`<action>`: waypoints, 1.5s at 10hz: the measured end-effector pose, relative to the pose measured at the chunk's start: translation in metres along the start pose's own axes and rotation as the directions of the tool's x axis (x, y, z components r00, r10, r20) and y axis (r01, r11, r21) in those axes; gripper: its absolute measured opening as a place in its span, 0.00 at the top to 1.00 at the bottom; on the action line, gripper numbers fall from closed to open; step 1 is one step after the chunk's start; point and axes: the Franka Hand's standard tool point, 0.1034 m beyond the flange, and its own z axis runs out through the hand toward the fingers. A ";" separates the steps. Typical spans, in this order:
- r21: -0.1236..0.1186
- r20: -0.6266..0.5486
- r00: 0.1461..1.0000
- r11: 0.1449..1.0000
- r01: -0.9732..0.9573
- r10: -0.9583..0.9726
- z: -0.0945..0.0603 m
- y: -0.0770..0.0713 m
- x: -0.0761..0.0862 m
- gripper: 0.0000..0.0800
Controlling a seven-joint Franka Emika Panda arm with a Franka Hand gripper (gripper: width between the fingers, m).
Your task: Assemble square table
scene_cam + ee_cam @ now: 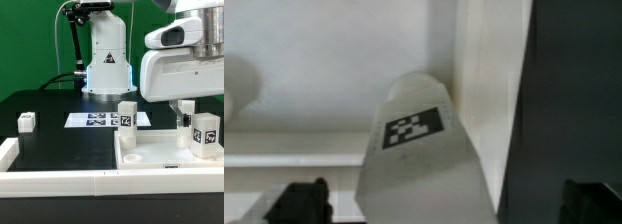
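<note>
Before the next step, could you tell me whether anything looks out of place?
Only one small post sits alone at the exterior view's left, far from the square slab; nothing looks spilled or damaged.

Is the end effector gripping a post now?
No: the end effector stands open, fingertips clear of the tagged post between them.

The arm's rounded white base column [105,50] is pictured capped by a black joint and lit pale blue at its foot, black cables [72,40] are seen looped beside it, and a bulky white wrist housing [180,62] and the claw [446,200] with black fingertips [303,203] are shown.
</note>
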 end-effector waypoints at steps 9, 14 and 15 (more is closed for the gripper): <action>0.006 0.000 0.994 0.994 -0.107 0.107 0.000 0.004 0.000 0.64; 0.022 0.016 0.794 0.794 -0.607 0.607 0.001 0.007 -0.002 0.64; 0.021 0.014 0.726 0.725 -0.688 0.688 0.001 0.007 -0.003 0.64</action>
